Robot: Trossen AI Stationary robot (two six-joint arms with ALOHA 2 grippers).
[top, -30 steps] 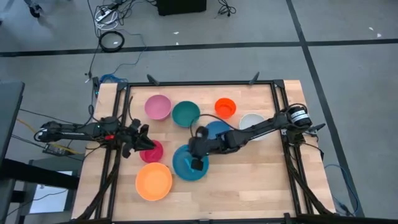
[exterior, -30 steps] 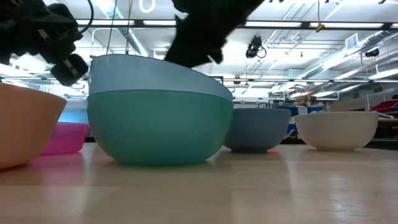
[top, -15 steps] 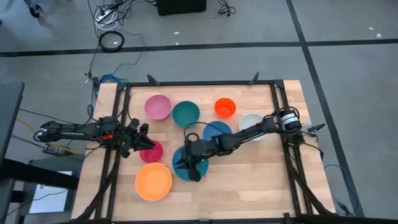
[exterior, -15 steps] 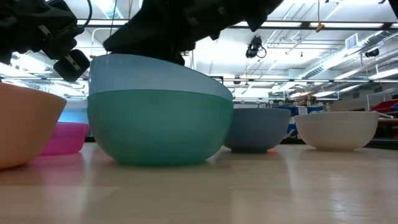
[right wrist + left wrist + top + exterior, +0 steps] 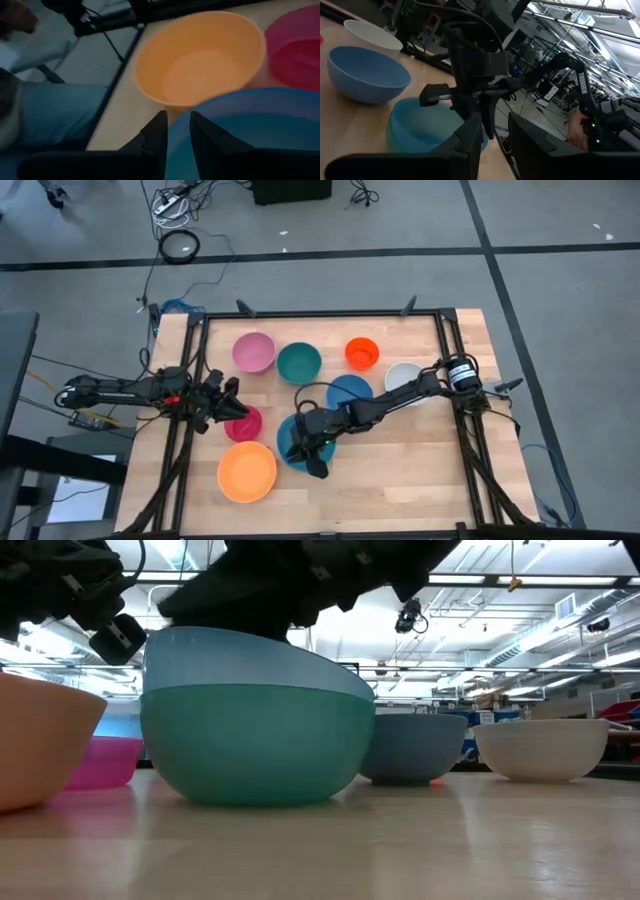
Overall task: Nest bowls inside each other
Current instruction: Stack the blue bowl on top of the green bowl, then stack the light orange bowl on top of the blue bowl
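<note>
The right tool is reaching for the nested pair low in the centre of the high view, its fingers standing a narrow gap apart above the left rim of the light blue bowl, which is sitting tilted in the teal bowl. It is not gripping yet. The orange bowl is lying just lower left. The left tool, part open and empty, is waiting over the pink bowl.
</note>
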